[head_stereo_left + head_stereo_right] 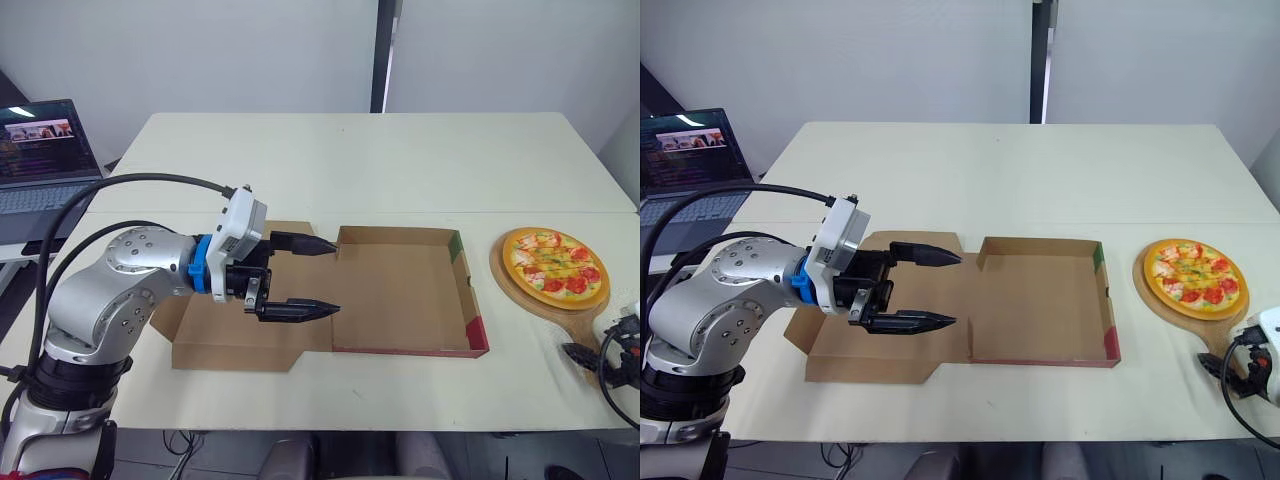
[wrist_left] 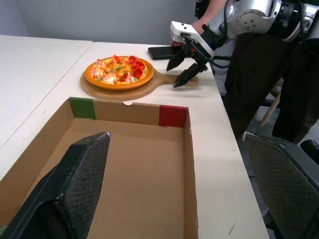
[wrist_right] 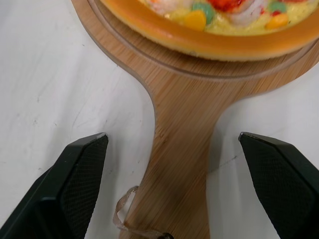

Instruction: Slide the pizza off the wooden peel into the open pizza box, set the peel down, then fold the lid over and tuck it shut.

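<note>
Though set astride the handle of the wooden peel point(image 1: 573, 318), closes on nothing yet with the right gripper point(image 3: 172, 142): jaws spread wide, one textured black finger to each side of the wood, clear of it on both. Hangs likewise released on the left, with the left gripper point(image 1: 336, 276) parted and empty over the crease where lid point(image 1: 225, 345) meets tray, pointing into the pizza box point(image 1: 400, 290). Finds the pizza point(image 1: 553, 262) on the round head of the peel, at the robot's right, near the box's end wall but apart from it. Counts nothing of the task as done, to judge by this: no slide, no peel set down, no lid folded or tucked, with only the grasp on the handle looking near. Shows plain brown card for the box, shallow, rectangular and bare inside, green and red patches on the end wall, with the lid flat on the pale table point(image 1: 350, 170) and cut flaps at its edges. Shows smooth, fine-grained wood for the peel, a disc narrowing to a flat handle with a thin loop at its end. Reads the pizza as a glossy, rigid-looking round, orange at the rim, with red, yellow and green toppings. Leaves an open laptop point(image 1: 45, 150) well apart on the robot's left.
</note>
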Available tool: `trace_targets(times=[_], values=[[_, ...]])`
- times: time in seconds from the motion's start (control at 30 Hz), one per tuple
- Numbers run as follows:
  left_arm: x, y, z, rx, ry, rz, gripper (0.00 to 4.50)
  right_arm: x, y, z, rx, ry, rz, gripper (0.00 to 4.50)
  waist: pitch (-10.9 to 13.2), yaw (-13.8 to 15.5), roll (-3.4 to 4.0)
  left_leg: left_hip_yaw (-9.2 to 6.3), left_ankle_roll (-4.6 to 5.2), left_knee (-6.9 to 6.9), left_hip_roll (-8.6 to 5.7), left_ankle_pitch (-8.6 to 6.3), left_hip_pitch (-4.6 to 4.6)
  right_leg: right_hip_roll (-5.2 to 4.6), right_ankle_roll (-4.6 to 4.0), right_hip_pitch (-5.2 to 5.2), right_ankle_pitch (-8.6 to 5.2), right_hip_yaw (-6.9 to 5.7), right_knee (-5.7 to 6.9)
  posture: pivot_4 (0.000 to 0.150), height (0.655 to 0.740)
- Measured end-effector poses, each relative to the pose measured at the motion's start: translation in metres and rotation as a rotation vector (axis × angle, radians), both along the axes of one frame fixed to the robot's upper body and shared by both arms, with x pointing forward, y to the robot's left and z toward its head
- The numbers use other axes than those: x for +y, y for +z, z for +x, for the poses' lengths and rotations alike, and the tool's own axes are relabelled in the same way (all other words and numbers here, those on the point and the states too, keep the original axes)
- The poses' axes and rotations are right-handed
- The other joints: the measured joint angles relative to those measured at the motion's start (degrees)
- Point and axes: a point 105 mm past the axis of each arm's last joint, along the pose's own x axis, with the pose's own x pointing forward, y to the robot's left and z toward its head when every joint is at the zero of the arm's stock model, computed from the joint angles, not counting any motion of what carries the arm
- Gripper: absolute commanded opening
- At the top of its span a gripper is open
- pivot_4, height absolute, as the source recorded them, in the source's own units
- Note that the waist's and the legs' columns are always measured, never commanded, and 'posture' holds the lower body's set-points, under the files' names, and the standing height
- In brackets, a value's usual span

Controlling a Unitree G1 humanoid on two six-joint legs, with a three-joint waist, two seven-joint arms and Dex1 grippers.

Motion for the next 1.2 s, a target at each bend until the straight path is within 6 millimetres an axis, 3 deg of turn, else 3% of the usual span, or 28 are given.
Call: trace_targets(times=[0.37,0.47,0.7,1.2], values=[[0.000,-0.001,0.001,0.002,0.018,-0.001,4.45,-0.001,-0.004,0.011,0.007,-0.014,0.047,4.50,-0.01,-0.15,-0.21,0.01,0.00,0.02,0.08,0.00,0.03,0.08,0.00,0.03,0.00,0.00,0.00,0.150,0.7400],[0.000,-0.001,0.001,0.001,0.021,-0.002,4.50,0.001,-0.007,0.013,0.020,-0.012,0.059,3.85,-0.16,-0.16,-0.52,0.01,0.00,0.02,0.19,0.00,0.04,0.18,-0.01,0.03,0.01,0.00,-0.01,0.150,0.7400],[0.000,-0.002,0.002,0.000,0.036,-0.003,4.50,-0.002,-0.010,0.015,0.027,-0.033,0.059,1.63,-0.31,-0.09,-0.86,0.03,-0.01,0.04,0.31,-0.01,0.05,0.28,-0.03,0.05,0.01,0.00,-0.03,0.150,0.7400],[0.000,-0.001,0.009,-0.019,0.053,-0.021,4.50,-0.004,-0.008,0.015,-0.037,-0.042,0.041,1.57,-0.29,-0.03,-0.82,0.05,-0.03,0.03,0.40,-0.02,0.05,0.36,-0.05,0.03,0.01,0.00,-0.04,0.150,0.7400]])
